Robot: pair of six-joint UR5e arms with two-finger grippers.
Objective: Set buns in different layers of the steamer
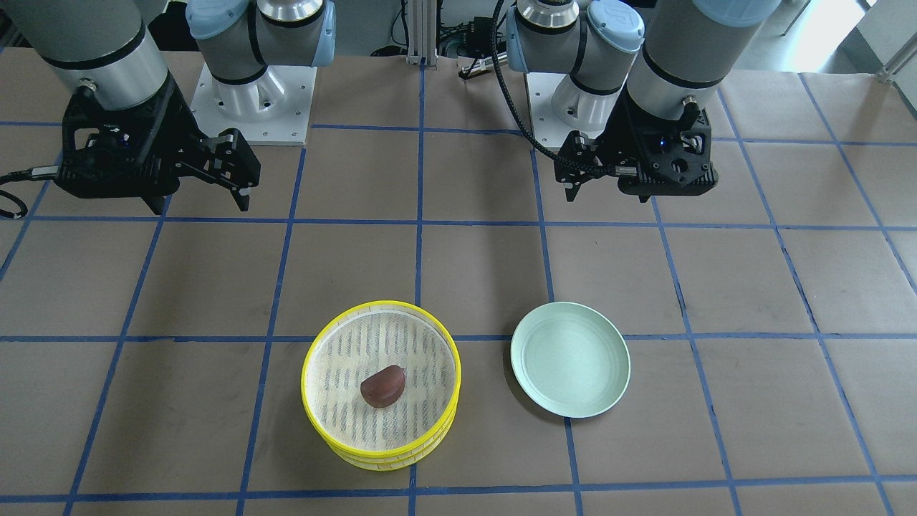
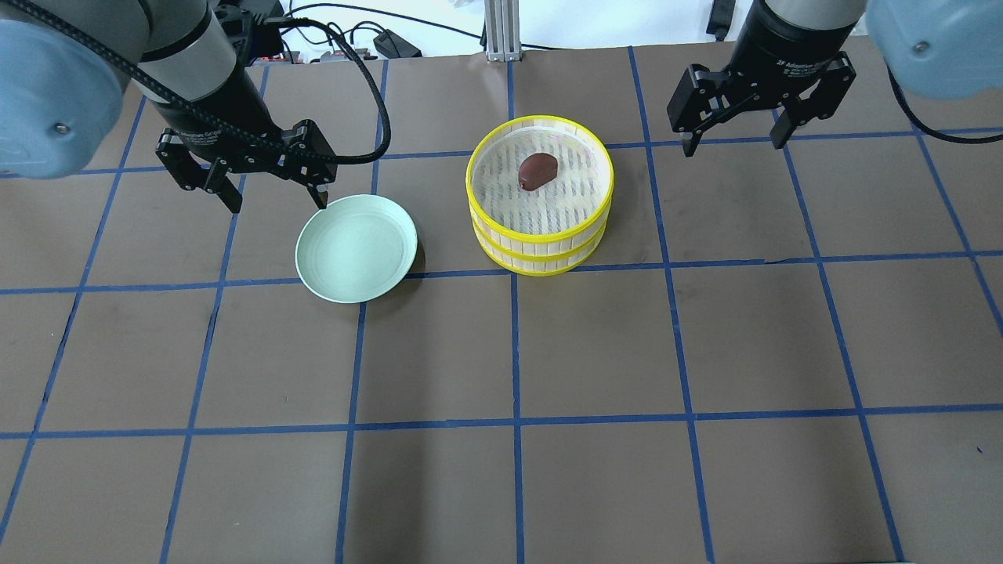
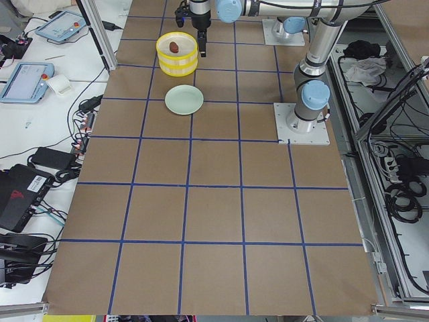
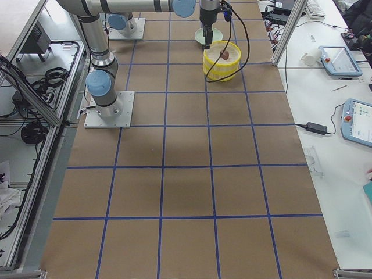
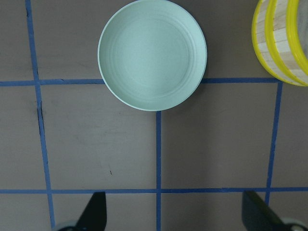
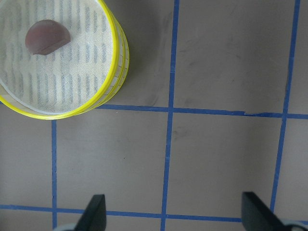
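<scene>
We see the steamer (image 2: 541, 244) on the table (image 2: 501, 352). It is two trays with yellow rims, one stacked on the other. The brown bun (image 2: 537, 171) lies in the top tray, near the middle. The green plate (image 2: 356, 248) sits near the steamer on the robot's left side, not touching it. The left gripper (image 2: 277, 202) hangs on that same side of the steamer, by the plate's edge, its jaws spread wide. The right gripper (image 2: 735, 145) hangs on the steamer's other side, well apart from it, with jaws spread wide too.
</scene>
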